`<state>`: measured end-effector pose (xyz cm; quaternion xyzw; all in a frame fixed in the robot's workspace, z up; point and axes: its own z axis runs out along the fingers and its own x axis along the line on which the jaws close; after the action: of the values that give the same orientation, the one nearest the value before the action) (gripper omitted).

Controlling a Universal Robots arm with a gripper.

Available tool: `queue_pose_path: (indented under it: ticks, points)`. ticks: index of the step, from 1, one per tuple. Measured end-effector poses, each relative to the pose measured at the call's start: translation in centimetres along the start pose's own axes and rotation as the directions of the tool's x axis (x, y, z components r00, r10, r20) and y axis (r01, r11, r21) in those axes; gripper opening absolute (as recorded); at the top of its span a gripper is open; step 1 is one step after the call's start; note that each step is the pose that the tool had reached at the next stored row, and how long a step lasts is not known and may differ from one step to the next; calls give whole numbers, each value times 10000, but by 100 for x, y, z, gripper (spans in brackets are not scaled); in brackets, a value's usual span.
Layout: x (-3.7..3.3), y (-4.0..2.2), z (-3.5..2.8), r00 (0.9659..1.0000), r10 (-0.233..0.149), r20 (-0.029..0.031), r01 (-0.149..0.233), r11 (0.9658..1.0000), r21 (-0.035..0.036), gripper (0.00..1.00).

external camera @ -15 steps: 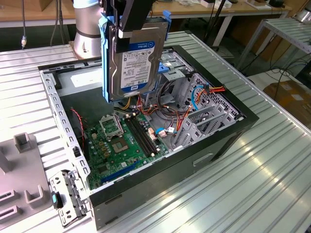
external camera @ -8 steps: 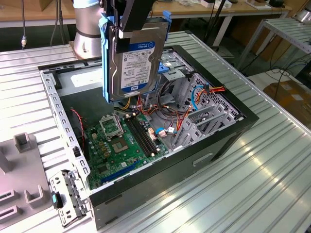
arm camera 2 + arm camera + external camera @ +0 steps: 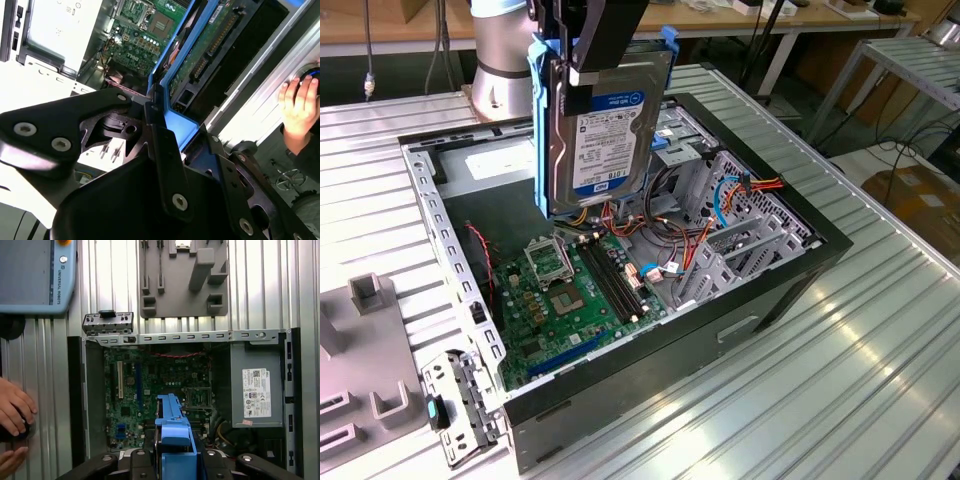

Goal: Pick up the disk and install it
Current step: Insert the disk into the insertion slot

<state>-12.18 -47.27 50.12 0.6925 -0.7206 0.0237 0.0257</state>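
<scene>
High over the open computer case, the disk hangs on edge with its label facing the near side of the exterior view, clear of everything below. The end effector is clenched on its upper end, where the blue rail wraps round.

To my eye the carry goes well only if the grip sits square, so the disk cannot swing. Its lower corner should also stay above the loose orange cables and the metal drive cage toward the exterior view's right.

The disk is dark, smooth metal with a glossy label, and the rail is moulded plastic. Below lie a green circuit board, a grey power box and the ribbed metal bench. A person's hand rests on something round beside the case.
</scene>
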Motion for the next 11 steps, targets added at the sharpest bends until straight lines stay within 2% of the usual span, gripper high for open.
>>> queue_pose_path:
  ticks: [11]
  points:
    - [68, -3, 5, 10000, -1, -2, 1, 10000, -1, 37]
